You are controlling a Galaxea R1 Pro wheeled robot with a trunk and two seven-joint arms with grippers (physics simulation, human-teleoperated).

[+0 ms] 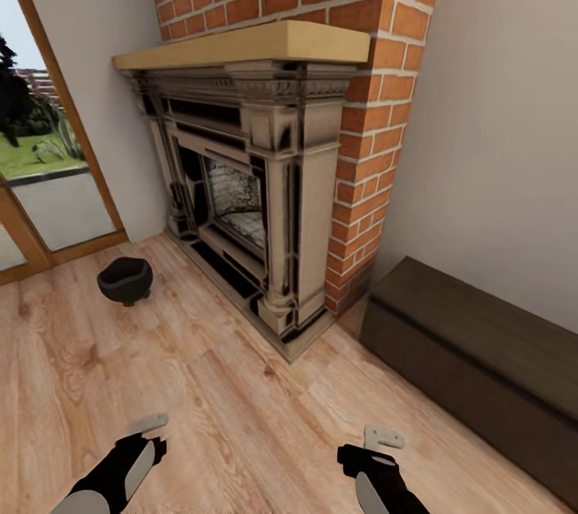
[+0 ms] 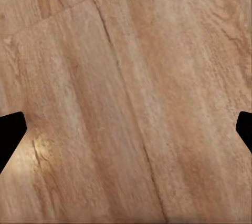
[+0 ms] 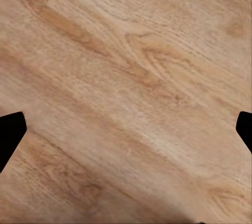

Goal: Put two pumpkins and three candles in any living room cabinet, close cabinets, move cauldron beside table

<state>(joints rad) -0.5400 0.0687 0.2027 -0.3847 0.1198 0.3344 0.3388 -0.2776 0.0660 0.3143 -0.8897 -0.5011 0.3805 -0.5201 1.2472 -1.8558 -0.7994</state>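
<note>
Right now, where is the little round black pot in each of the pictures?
Head view: the small round black cauldron sits on the wooden plank floor, far left, beside the fireplace.
Left wrist view: no pot, just floor planks.
Right wrist view: no pot, just floor planks.
Shared landmark: the wooden floor.

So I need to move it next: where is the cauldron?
In the head view the cauldron sits on the floor at left, between the fireplace and the glass door.
</note>
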